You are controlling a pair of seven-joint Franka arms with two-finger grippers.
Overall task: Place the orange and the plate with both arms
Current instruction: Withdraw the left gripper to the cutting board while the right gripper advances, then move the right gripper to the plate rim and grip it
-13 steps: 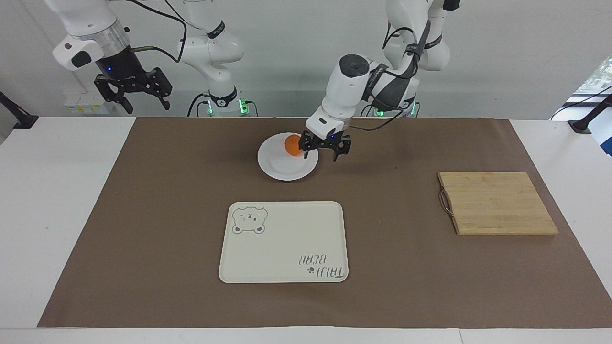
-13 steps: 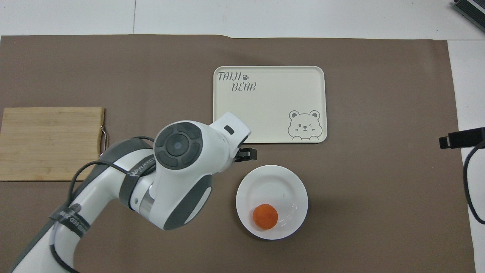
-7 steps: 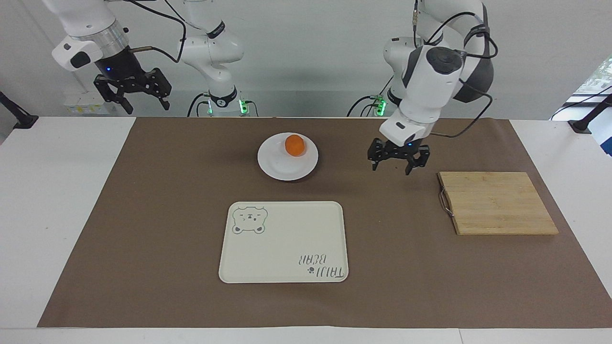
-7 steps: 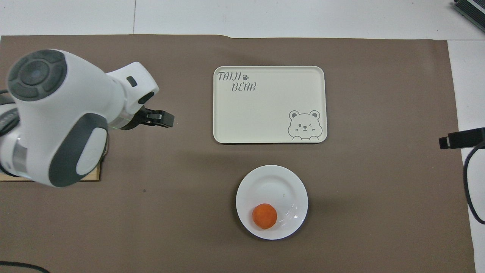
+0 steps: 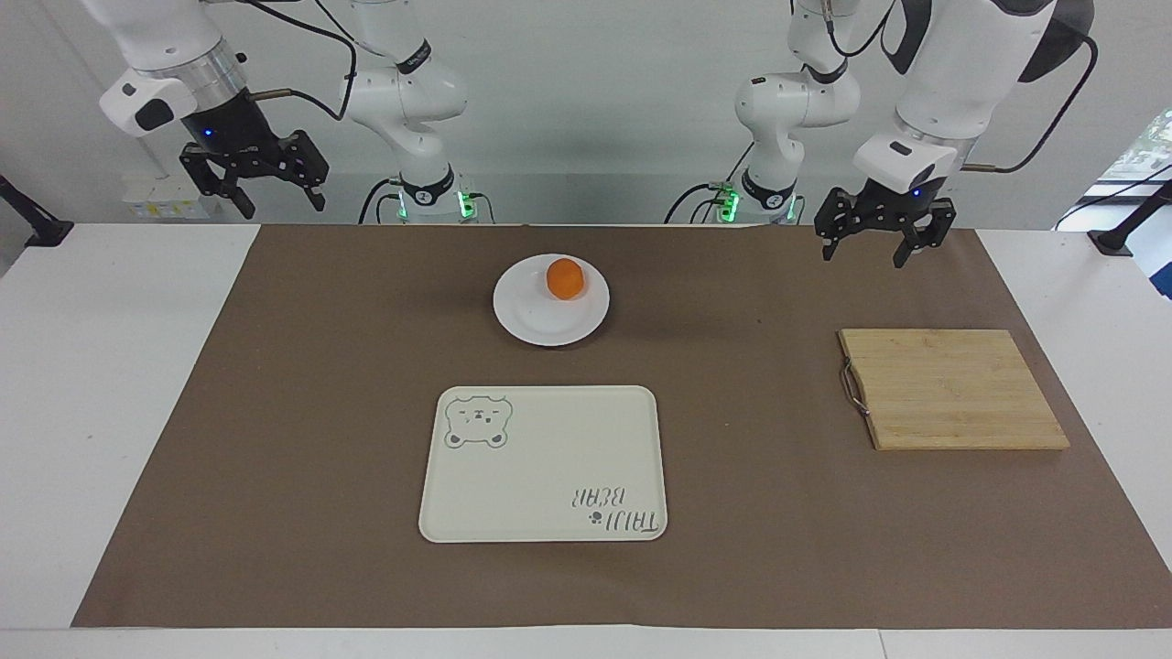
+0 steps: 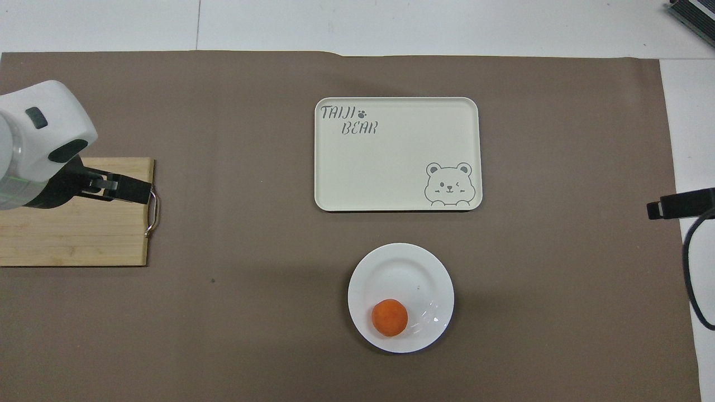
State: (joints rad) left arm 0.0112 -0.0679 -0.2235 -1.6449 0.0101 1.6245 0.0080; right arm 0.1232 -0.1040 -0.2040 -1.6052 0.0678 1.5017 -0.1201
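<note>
Orange (image 5: 565, 278) now left resting on plate (image 5: 551, 311) nearer the robots than tray (image 5: 544, 463), left gripper (image 5: 884, 235) withdrawn, empty, fingers spread, above cutting board (image 5: 952, 388); right gripper (image 5: 256, 179) waiting raised, likewise spread; plate likely next.

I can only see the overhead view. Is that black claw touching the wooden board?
Observer: No. In the facing view the left claw hangs high in the air, well clear of the wooden board.
Operator: Is it holding something?
Observer: No, its fingers are spread with nothing between them.
Operator: Where's the other claw?
Observer: The right claw waits up in the air over the right arm's end of the table, open and empty.
</note>
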